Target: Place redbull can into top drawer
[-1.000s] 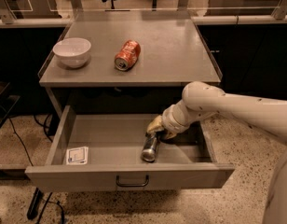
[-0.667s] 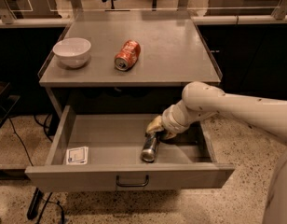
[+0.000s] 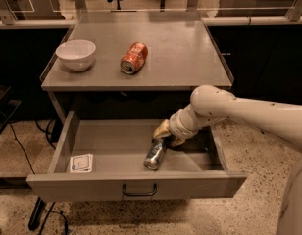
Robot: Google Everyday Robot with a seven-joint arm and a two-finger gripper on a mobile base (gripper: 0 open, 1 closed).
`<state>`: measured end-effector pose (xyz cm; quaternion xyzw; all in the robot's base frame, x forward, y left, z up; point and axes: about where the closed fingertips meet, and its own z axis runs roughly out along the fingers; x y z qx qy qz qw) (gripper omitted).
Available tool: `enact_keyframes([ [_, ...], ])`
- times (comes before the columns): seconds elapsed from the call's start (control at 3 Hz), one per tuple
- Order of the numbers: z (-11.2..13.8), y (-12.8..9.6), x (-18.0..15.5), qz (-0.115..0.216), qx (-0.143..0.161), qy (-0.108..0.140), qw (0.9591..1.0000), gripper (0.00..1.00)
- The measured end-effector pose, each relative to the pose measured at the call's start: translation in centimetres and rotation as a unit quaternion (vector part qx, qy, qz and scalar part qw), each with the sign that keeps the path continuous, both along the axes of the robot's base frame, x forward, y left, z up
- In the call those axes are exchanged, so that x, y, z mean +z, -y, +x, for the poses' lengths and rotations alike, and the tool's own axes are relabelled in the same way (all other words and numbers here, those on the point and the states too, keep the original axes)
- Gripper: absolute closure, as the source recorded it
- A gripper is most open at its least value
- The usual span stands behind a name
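Observation:
The redbull can (image 3: 154, 155), slim and silver, lies on its side on the floor of the open top drawer (image 3: 107, 148), right of the middle, with one end pointing at the drawer front. My gripper (image 3: 165, 134) is inside the drawer at the can's far end, right against it, and my white arm reaches in from the right. The drawer is pulled far out, with a dark bar handle (image 3: 139, 190) on its front and a small white card (image 3: 82, 163) in its front left corner.
On the cabinet top (image 3: 190, 62) above the drawer an orange-red can (image 3: 134, 58) lies on its side and a white bowl (image 3: 76, 54) stands at the left. Dark cables run over the speckled floor at the lower left.

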<state>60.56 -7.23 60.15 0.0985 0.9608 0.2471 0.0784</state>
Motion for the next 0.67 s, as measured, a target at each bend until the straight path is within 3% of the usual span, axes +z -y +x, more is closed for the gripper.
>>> enact_keyframes([
  [0.33,0.00,-0.01,0.00,0.000,0.000,0.000,1.0000,0.00],
  [0.67,0.00,-0.01,0.00,0.000,0.000,0.000,1.0000,0.00],
])
